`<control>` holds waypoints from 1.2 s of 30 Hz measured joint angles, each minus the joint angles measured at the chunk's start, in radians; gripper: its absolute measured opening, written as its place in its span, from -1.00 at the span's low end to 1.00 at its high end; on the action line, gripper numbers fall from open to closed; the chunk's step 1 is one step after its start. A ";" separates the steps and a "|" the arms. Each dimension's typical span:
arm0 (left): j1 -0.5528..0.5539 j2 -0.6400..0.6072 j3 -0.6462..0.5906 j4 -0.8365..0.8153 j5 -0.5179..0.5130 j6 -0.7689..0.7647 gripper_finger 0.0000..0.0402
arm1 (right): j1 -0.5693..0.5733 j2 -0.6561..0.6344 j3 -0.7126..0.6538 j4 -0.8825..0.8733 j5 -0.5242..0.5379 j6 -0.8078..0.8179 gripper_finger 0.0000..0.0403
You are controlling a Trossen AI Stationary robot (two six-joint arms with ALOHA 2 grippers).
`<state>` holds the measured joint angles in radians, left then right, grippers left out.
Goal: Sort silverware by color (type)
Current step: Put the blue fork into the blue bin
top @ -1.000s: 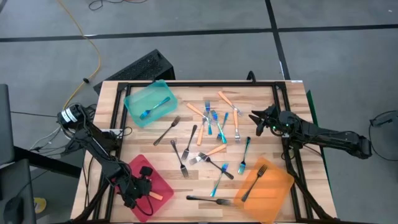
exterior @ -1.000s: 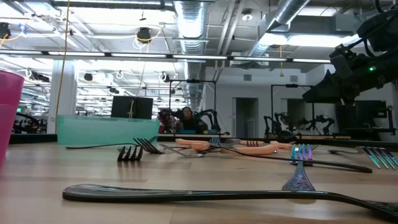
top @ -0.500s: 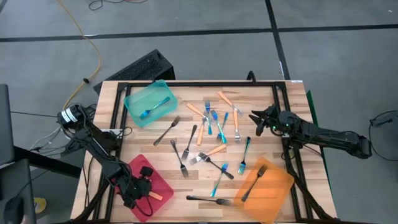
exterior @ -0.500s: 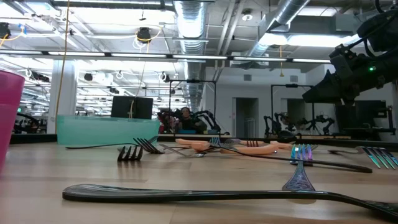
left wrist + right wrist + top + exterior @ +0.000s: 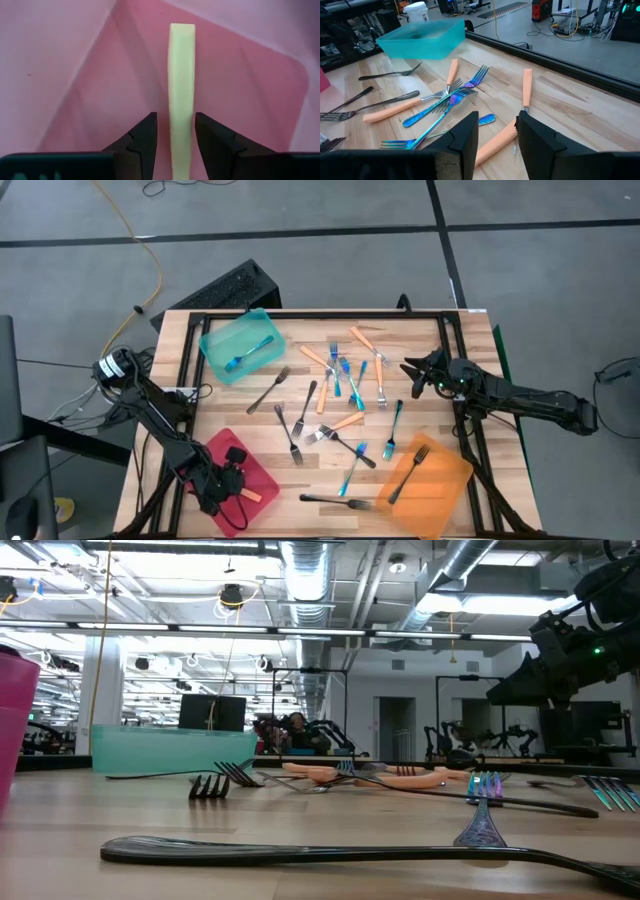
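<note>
Seen from above: wooden desk (image 5: 250, 455) strewn with a loose scatter of forks (image 5: 345, 385) across its middle, blue, orange-handled and black ones mixed. Teal tray (image 5: 240, 345) at the far left holding one blue fork (image 5: 248, 355); orange tray (image 5: 425, 475) at the near right holding one black fork (image 5: 408, 470); red tray (image 5: 245, 480) at the near left with an orange-handled fork (image 5: 250, 494) lying in it. Left gripper (image 5: 228, 485) low over that red tray; right gripper (image 5: 412, 372) above the desk's right side, just beside the scatter. From desk height: long black fork (image 5: 330, 852) lying nearest, more forks behind, teal tray at the back left, right arm up at the right. Left wrist view: jaws parted, fingers (image 5: 145, 137) either side of the pale handle, a narrow gap on each side, handle resting on the red floor, not gripped. Right wrist view: jaws apart and holding nothing, with the fork scatter on the desk past them.
</note>
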<state>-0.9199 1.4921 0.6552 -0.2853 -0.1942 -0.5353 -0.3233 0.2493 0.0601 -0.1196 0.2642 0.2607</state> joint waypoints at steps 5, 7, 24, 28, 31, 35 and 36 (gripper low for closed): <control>0.000 -0.001 0.026 -0.028 0.017 -0.003 -0.42 | 0.000 0.000 0.000 0.000 0.000 -0.002 -0.23; 0.000 -0.001 0.037 -0.049 0.019 -0.003 -0.42 | 0.000 0.000 0.000 0.000 0.000 -0.006 -0.23; 0.001 -0.045 0.101 -0.210 0.024 -0.019 -0.42 | 0.000 0.000 0.000 0.000 0.000 -0.008 -0.23; 0.001 -0.102 0.101 -0.253 0.013 -0.040 -0.42 | 0.000 0.000 0.000 0.000 0.000 -0.008 -0.23; 0.004 -0.147 0.101 -0.274 -0.037 -0.064 -0.42 | 0.000 0.000 0.000 0.000 0.000 -0.008 -0.23; 0.033 -0.206 0.102 -0.298 -0.074 -0.074 -0.42 | 0.000 0.000 0.000 0.000 0.000 -0.007 -0.23; 0.046 -0.219 0.102 -0.307 -0.079 -0.078 -0.42 | 0.000 0.000 0.000 0.000 0.000 -0.007 -0.23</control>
<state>-0.8741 1.2735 0.7574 -0.5923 -0.2730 -0.6132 -0.3233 0.2493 0.0605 -0.1194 0.2642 0.2534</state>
